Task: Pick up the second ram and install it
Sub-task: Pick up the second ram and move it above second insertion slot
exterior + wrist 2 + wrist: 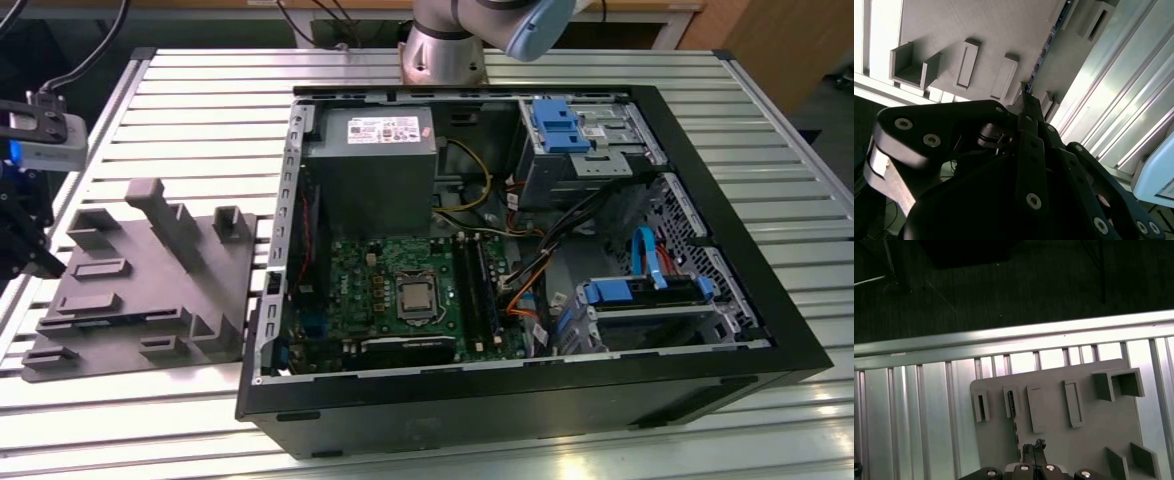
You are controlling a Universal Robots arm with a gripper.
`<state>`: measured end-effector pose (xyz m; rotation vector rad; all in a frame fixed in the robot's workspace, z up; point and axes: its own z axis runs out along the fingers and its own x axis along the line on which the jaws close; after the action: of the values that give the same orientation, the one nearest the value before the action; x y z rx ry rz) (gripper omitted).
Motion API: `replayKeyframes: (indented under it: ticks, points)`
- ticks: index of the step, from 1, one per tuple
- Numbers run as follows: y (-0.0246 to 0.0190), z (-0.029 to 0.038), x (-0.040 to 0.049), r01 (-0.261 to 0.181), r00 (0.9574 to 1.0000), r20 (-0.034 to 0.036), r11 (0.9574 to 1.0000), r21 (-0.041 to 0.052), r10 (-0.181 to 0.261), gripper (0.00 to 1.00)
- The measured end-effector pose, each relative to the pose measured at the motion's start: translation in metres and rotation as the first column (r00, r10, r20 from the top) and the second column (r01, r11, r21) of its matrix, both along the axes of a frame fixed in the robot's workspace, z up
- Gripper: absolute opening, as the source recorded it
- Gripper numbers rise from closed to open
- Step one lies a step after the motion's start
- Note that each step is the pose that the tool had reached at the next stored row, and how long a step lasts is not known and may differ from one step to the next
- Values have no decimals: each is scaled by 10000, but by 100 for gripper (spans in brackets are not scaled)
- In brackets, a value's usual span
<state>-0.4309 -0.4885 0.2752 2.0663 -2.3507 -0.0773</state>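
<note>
Nearest, in the second wrist view, we see the one gripper [1026, 100] pinched shut on nothing, just beside the near end of the second ram [1045, 50], which stands on edge in the single grey tray [1004, 30]; in the exterior view that tray lies at nine o'clock from the one open computer case [747, 340], whose white label [387, 128] we cannot read.

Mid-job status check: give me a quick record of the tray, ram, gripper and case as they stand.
grey tray: on the slatted table, at the exterior view's left of the computer case
second ram: on edge in the grey tray's holders
gripper: at the grey tray, right by one end of the second ram
computer case: open, motherboard showing
</note>
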Motion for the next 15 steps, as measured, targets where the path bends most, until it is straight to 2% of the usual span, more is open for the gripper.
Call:
replayKeyframes:
  ticks: [15]
  points:
    - [0,-40,0,0,10000,0,10000,0,0,11]
